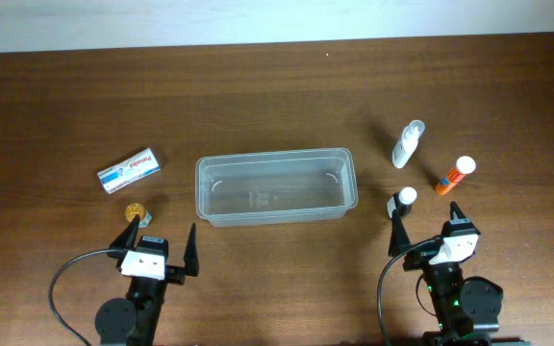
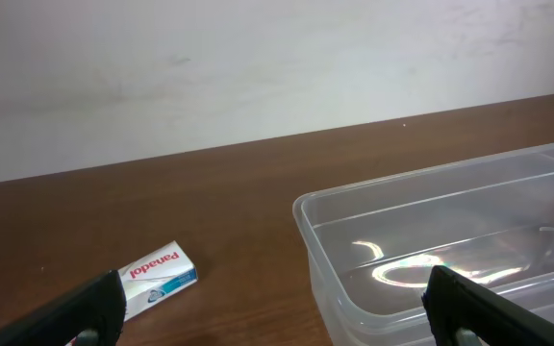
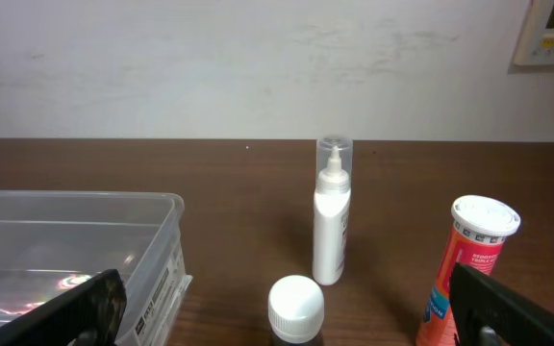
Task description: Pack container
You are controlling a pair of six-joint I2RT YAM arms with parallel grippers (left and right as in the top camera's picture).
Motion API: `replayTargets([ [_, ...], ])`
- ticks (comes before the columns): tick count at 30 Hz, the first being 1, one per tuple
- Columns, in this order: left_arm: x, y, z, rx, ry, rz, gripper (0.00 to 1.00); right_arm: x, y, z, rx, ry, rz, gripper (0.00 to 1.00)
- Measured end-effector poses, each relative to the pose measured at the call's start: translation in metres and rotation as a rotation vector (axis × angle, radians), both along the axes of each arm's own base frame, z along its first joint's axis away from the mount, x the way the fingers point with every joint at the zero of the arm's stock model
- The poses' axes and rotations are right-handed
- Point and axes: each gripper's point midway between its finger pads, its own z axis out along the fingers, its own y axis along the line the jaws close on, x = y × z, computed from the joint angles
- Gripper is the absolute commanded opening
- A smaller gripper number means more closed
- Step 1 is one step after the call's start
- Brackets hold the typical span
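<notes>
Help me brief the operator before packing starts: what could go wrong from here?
1. The white-capped bottle, spray bottle and orange tube stand upright close together; the open right gripper could topple a neighbour reaching for one.
2. The Panadol box lies flat on the table, so the fingers of the left gripper may push it rather than grip it.
3. A bump on the rim of the container might slide it.
</notes>
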Motion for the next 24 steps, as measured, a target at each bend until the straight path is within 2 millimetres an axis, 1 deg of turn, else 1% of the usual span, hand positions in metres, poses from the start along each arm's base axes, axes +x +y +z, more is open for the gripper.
replayTargets([
  [20,0.0000,0.0000,0.0000,0.000,0.000,0.000,0.99,0.0000,0.0000,-0.0001,0.000,0.000,0.000,0.98],
  [24,0.0000,0.0000,-0.0001,0.000,0.000,0.000,0.99,0.0002,0.0000,0.0029,-0.001,-0.012,0.000,0.98],
])
